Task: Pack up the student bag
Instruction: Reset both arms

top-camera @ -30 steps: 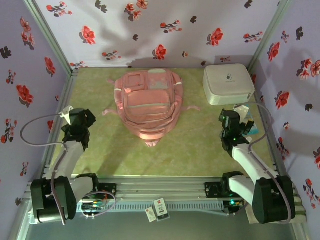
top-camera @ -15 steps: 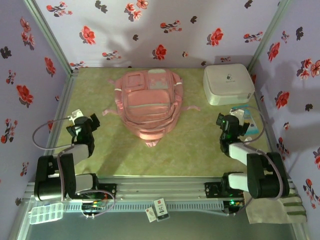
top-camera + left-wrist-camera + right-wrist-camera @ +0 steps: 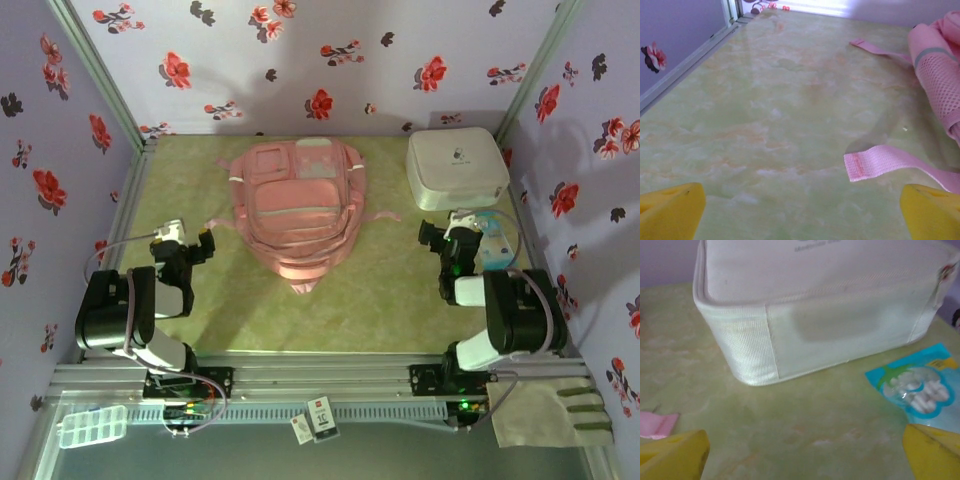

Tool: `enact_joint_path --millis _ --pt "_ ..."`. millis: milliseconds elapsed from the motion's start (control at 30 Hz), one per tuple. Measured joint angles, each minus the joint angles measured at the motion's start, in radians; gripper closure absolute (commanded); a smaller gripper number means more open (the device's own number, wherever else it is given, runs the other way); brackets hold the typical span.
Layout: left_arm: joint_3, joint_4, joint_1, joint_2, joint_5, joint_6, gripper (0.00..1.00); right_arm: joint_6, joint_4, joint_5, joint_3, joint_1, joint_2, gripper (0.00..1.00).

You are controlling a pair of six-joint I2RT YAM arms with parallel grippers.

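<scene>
Tabletop (image 3: 380, 300) of pale green marbled finish is seen enclosed by flowered walls. The bag (image 3: 295, 205), pink and soft, is laid flat at the far middle of it, front pockets upward, with straps spread out to both sides. A white case (image 3: 455, 168) with rounded corners is set in the far right corner, well apart from the bag. A grey-green glove (image 3: 550, 410) is seen below the right arm's base, off the tabletop. The left gripper (image 3: 800, 207) is held low over the tabletop to the left of the bag, its yellow fingertips spread wide with nothing between them; a loose strap end (image 3: 875, 165) is seen lying flat just ahead of it. The right gripper (image 3: 802, 450) is likewise spread wide and empty, pointed at the near side of the case. A clear compartment box (image 3: 90, 428) is placed by the left arm's base. A small blue packet (image 3: 915, 385) is laid flat just beside the case, on its near right.
</scene>
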Motion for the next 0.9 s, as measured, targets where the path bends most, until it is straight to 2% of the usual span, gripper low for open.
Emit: enact_joint_path --millis 333,900 --pt "0.117 -0.089 -0.030 0.000 -0.026 0.024 0.00 0.002 -0.024 0.003 0.056 0.000 0.037 0.01" --pt "0.133 -0.162 -0.049 0.000 -0.031 0.056 0.00 0.002 -0.028 0.006 0.056 0.000 0.038 0.01"
